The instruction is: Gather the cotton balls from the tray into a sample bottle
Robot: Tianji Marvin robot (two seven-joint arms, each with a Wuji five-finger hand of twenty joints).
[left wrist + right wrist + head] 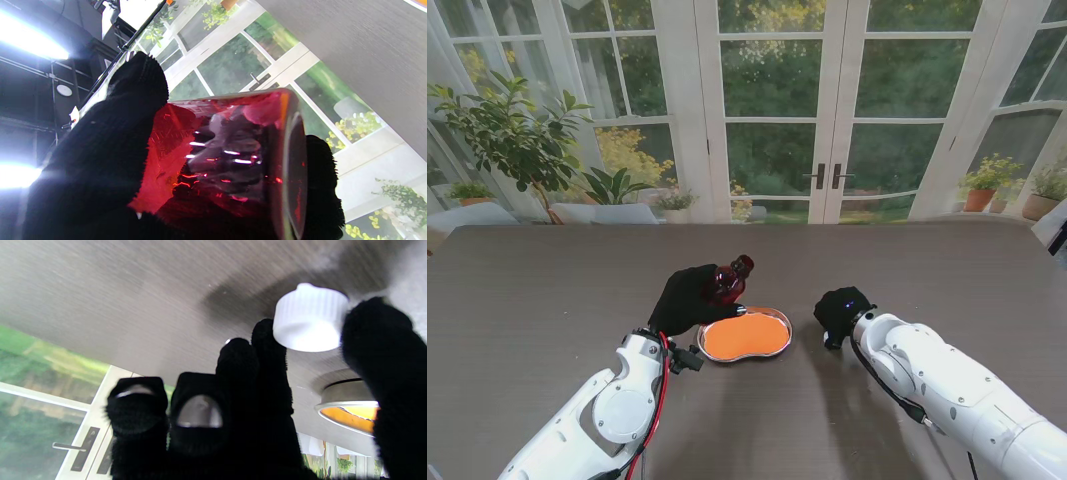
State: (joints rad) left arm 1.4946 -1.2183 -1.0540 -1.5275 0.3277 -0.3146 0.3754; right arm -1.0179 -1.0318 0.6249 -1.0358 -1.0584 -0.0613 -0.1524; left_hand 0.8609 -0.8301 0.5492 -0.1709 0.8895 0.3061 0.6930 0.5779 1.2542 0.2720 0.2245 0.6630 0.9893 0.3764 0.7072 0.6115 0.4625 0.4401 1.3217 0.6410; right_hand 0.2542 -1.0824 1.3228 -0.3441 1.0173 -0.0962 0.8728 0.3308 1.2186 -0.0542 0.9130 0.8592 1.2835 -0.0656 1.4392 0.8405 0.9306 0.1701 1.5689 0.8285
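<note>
Stand view. Table point(527, 300): dark wood grain, wide. Tray point(779, 322): kidney-shaped metal, orange inside, near the middle; no cotton balls can be made out in it from here. Left hand point(689, 298): black glove, closed around a red sample bottle point(729, 280), held clear of the table just at the tray's left edge, the bottle's neck tilted away from the robot. Right hand point(841, 310): black glove, curled, just right of the tray; what it holds is hidden from this angle.

Left wrist view. Sample bottle point(233, 156): translucent red, lying across the glove, fingers point(110, 143) wrapped on one side and a fingertip behind the other end. Whether cotton sits inside cannot be told.

Right wrist view. Cap point(308, 318): white, ribbed, pinched between thumb and a fingertip point(267, 340), the other fingers slack. Tray rim point(343, 395) close beyond.

Risks, as judged. The cap pinch looks light; a jolt could drop it onto the table. The tilted bottle could spill any contents if tipped further before capping.
</note>
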